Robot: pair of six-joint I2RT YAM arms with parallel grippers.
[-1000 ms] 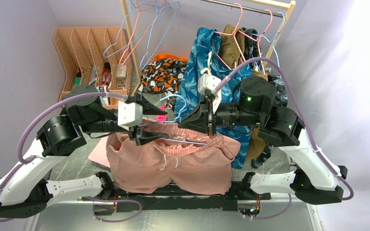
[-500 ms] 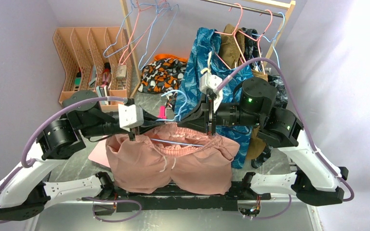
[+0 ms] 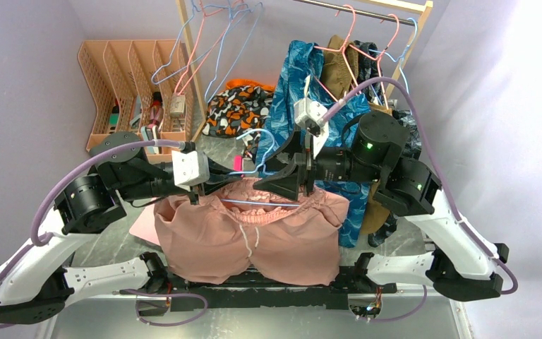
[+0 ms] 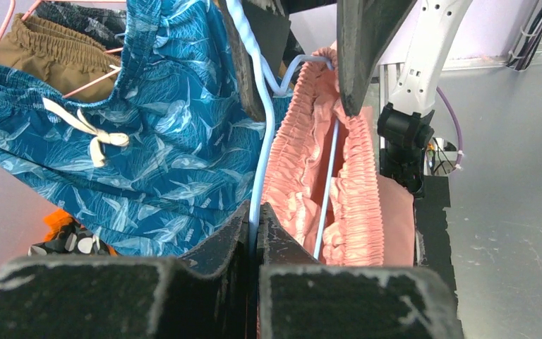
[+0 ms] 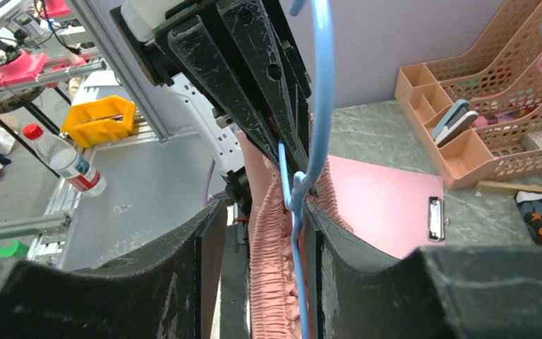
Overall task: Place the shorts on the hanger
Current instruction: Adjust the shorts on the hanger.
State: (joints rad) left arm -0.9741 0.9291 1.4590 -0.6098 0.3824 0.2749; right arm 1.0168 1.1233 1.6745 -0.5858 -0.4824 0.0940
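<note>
The salmon shorts [image 3: 247, 236] hang by their gathered waistband from the light-blue hanger [image 3: 257, 204], held above the table between both arms. My left gripper [image 3: 203, 191] is shut on the hanger's upper wire [image 4: 261, 141], at the left end of the waistband [image 4: 356, 176]. My right gripper [image 5: 265, 247] stands open, its fingers [image 5: 346, 268] apart on either side of the waistband [image 5: 272, 261] and the blue wire [image 5: 322, 92]. The wire runs close along the right-hand finger. The hanger's hook [image 3: 254, 138] curves up behind the grippers.
A blue patterned garment [image 3: 303, 106] and brown shorts hang on pink hangers from the rail behind. Spare hangers [image 3: 205, 42] hang at the back left beside a peach desk organiser [image 3: 123, 78]. A pink clipboard [image 5: 388, 212] lies under the shorts. A patterned cloth [image 3: 236, 109] sits behind.
My left gripper closed on the hanger wire. My right gripper, shut before, has opened around the waistband and wire. The shorts stay hanging in about the same place.
</note>
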